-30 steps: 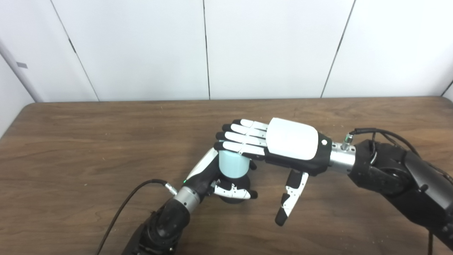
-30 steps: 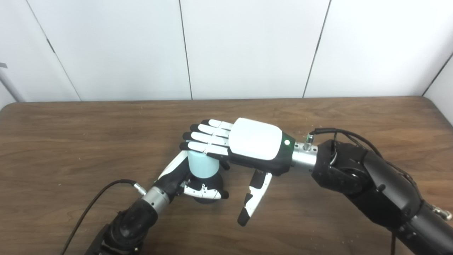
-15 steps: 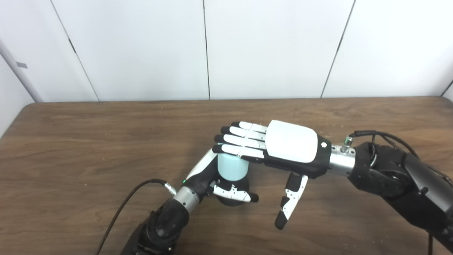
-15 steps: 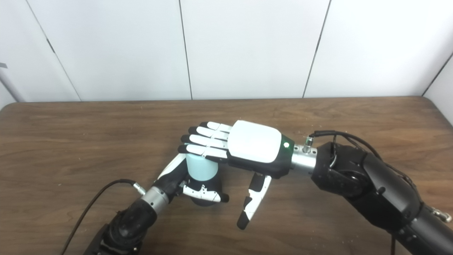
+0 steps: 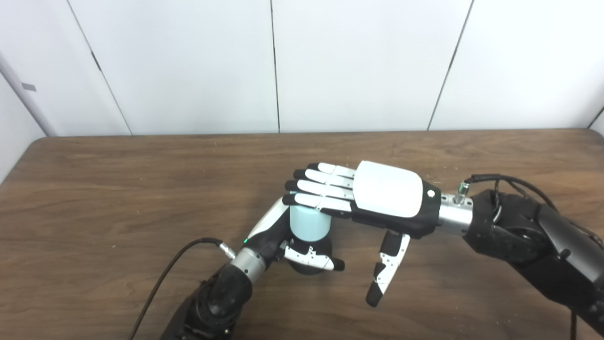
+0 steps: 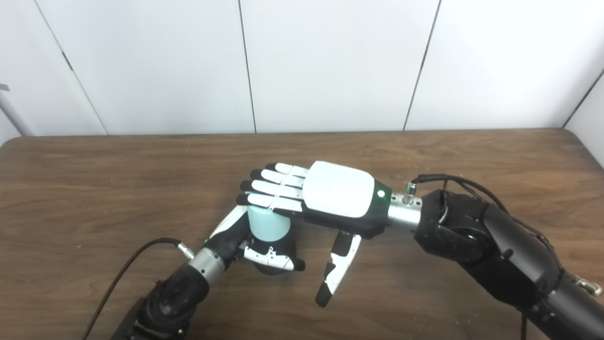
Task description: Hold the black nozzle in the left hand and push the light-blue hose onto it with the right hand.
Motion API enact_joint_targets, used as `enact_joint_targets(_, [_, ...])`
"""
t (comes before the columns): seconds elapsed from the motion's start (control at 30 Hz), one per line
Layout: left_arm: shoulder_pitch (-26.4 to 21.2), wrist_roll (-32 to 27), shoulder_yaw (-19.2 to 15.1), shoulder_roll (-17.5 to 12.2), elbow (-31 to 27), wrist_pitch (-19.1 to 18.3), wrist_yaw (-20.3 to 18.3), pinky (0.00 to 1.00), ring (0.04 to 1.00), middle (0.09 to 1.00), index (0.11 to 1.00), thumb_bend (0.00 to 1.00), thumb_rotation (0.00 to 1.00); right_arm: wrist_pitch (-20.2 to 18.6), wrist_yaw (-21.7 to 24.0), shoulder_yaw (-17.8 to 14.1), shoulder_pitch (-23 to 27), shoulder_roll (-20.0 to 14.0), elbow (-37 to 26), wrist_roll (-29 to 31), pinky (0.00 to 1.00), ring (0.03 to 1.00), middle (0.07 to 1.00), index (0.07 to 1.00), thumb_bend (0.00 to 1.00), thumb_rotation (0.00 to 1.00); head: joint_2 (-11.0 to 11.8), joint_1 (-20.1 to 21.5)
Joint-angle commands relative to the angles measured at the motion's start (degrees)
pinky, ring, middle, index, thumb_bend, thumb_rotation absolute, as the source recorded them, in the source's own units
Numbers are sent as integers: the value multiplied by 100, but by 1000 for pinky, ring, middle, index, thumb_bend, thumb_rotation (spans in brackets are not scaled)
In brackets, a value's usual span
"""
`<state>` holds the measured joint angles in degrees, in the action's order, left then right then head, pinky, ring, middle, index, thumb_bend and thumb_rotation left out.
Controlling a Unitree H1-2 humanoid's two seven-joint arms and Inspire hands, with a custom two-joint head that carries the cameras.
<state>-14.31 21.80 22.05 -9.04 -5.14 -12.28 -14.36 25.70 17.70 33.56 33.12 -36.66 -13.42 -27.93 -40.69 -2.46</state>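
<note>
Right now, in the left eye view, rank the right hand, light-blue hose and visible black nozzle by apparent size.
1. right hand, clearly largest.
2. light-blue hose.
3. black nozzle, mostly hidden by the left hand, so its rank is unsure.

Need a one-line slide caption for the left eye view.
Left hand grips the black nozzle while the flat right hand presses the light-blue hose down onto it.

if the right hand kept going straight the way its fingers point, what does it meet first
Nothing, as far as the views show: the right hand lies flat on top of the light-blue hose, fingers pointing left past it, with only bare table beyond. Height above the table is unclear.
</note>
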Motion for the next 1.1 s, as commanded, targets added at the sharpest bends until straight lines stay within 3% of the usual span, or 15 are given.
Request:
enact_joint_targets(0.0, [30,13,74,-5,2,-146,-175,898,905,887,798,836,215,119,442,306,-101,-126,111,-95,1000,1000,1000,1000,841,779,-8,-1])
enact_joint_targets(0.57, [19,-34,78,-17,15,-27,-188,893,900,878,793,818,223,121,364,390,-88,-178,117,-194,1000,1000,1000,1000,831,787,-21,-10])
enact_joint_targets(0.9, [31,-19,102,-29,-134,-134,-255,873,853,811,650,786,195,119,374,439,-121,-199,120,-148,1000,1000,1000,1000,838,783,-26,-12])
enact_joint_targets(1.07, [34,-4,99,-26,-129,-127,-272,873,849,800,621,777,181,120,385,466,-97,-207,179,-78,1000,1000,1000,1000,845,770,-30,-14])
